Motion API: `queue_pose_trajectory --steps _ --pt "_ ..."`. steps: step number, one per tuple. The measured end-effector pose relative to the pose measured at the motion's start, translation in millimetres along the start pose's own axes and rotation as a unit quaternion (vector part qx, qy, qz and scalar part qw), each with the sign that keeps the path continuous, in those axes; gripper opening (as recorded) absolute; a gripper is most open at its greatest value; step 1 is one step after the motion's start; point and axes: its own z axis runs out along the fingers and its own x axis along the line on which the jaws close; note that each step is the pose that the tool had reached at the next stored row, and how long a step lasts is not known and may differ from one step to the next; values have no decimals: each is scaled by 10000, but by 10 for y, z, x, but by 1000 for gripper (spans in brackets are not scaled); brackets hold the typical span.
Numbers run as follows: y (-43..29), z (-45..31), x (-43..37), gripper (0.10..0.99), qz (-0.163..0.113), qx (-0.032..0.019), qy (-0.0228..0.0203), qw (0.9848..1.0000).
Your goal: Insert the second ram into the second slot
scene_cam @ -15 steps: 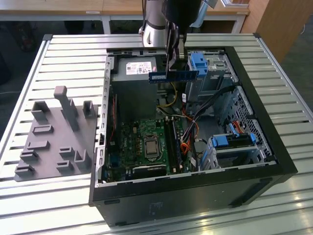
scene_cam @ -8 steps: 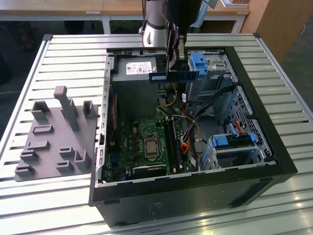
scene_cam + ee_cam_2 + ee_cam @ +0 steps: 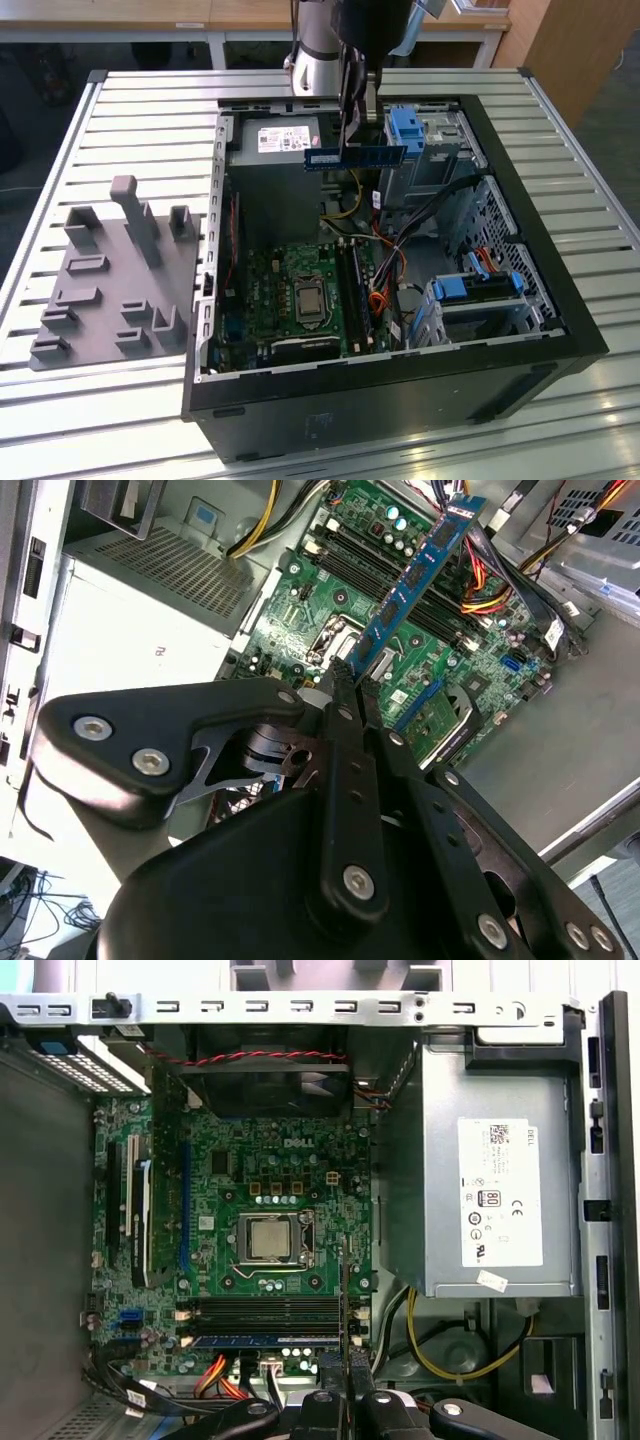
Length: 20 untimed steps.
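Gripper (image 3: 357, 143): was clamped on 2nd RAM stick (image 3: 385, 155).
Stick: hung over open PC case (image 3: 400, 385), above motherboard (image 3: 270, 290).

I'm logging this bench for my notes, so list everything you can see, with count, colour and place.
computer case: one, black, open, on the slatted table
motherboard: one, green, inside the case
power supply: one, grey, beside the motherboard
drive-bay tabs: several, bright blue, inside the case
fixture plate: one, grey, exterior view's left of the case
second ram: one, blue-green, held over the open case
gripper: one, black, shut on the second ram
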Motion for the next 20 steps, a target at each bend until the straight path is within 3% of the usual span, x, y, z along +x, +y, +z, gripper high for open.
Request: queue_pose_trajectory --steps 20 --pt "0 0 0 137 117 2 -4 9999"
